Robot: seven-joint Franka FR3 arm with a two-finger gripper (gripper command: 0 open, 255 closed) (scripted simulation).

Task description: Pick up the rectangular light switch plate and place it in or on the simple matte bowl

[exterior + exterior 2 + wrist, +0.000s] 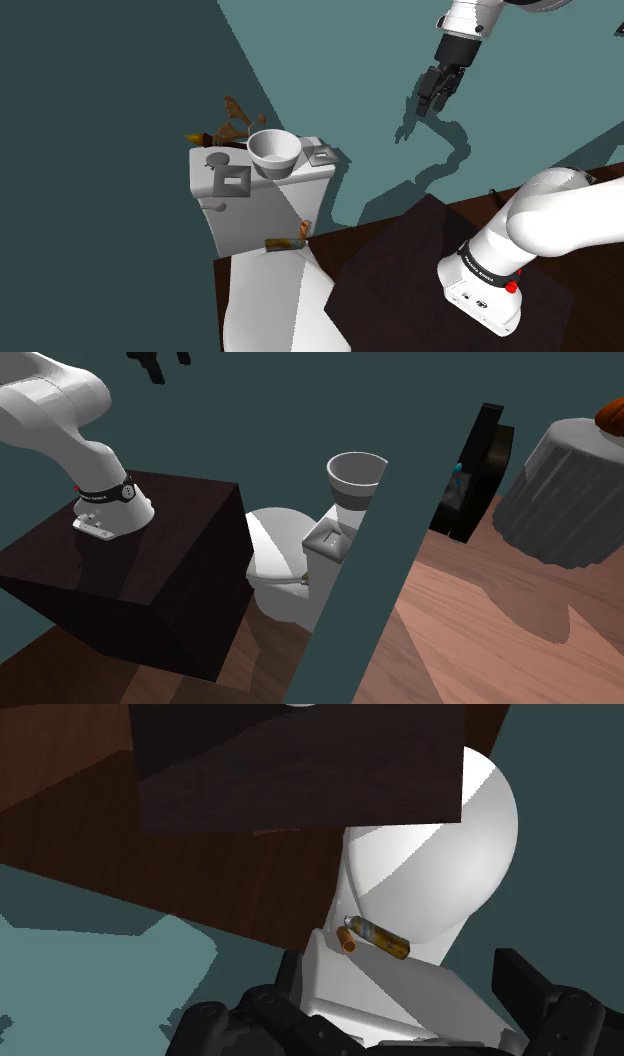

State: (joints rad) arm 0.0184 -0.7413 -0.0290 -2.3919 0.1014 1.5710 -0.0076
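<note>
A toilet tank lid (300, 178) carries a pale bowl (274, 152) between two grey switch plates with rectangular holes. The larger plate (232, 182) lies toward the shoulder view's left of the bowl, the smaller plate (322, 155) to its right. In the second exterior view one plate (331, 538) lies on the tank in front of the bowl (357, 474). My gripper (433, 100) hangs open and holding nothing, high in the air, well to the shoulder view's right of the tank. It also shows at the second exterior view's top edge (158, 364). In the wrist view its fingers (405, 994) stand apart above the toilet.
The white toilet (270, 300) stands against a teal wall (350, 60), beside my dark stand (150, 572). A grey flush handle (375, 936) sticks out of the tank. Brown objects (232, 118) sit behind the tank. A cloth-covered round table (565, 492) and black furniture (480, 467) stand beyond the wall.
</note>
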